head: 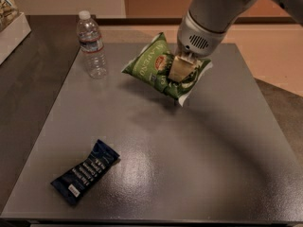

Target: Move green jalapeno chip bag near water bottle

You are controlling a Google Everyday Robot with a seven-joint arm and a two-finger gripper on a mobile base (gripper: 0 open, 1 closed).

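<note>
The green jalapeno chip bag (pixel 154 67) hangs tilted just above the grey table (pixel 189 164), at the back middle. My gripper (pixel 179 70) comes down from the upper right and is shut on the bag's right half. The water bottle (pixel 92 45) stands upright at the table's back left, clear with a white cap and a dark label band. The bag's left corner is a short way to the right of the bottle and apart from it.
A dark blue snack packet (pixel 85 172) lies at the front left of the table. A white box (pixel 12 30) stands off the table at the far left. The table's right edge borders a tan floor.
</note>
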